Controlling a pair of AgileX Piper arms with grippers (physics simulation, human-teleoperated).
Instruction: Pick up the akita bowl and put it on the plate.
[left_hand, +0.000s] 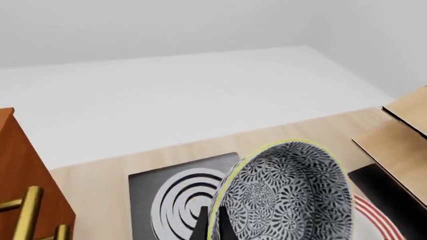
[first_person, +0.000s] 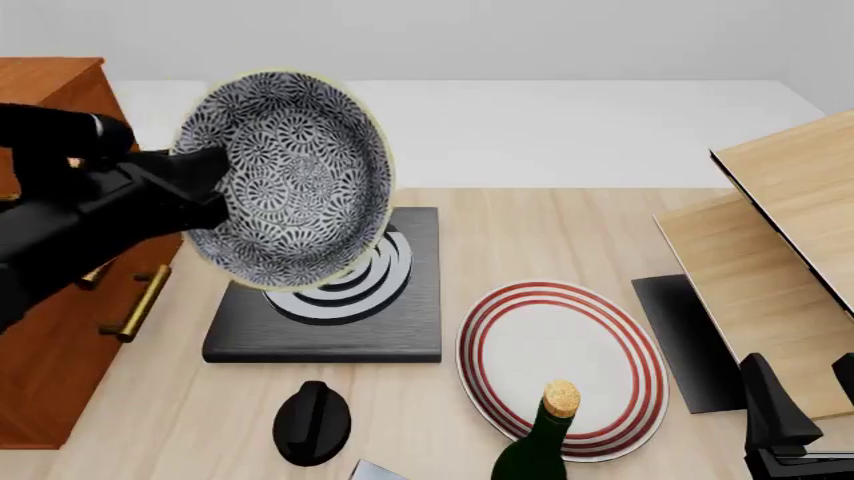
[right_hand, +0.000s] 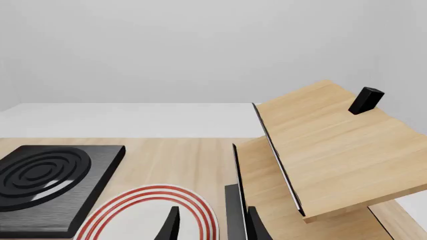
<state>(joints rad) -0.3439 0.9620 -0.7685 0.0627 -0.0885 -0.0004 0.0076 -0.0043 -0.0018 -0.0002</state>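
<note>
A pale wooden table (first_person: 561, 240) is set before a plain grey-white wall. The round, deep black-and-white floral akita bowl (first_person: 287, 175) is held aloft, tilted on edge, above the black burner with grey-white rings (first_person: 350, 275) at the left, its rim clamped by the left gripper (first_person: 200, 185). The large white plate with red rings (first_person: 563, 365) lies to the right, nearer. The right gripper (right_hand: 210, 225) is seen parted, holding nothing, low at the near right.

You get flat, even sim light, bright throughout, no single source evident. Shadows soft and faint: thin dark edge under stove block (first_person: 327, 310), weak one beside plate (first_person: 565, 366) at 9 o'clock. No glare, no motion blur. All three views sharp edge to edge, no visible distortion. Akita bowl (first_person: 284, 178) pattern crisp. White background slightly washed out.
</note>
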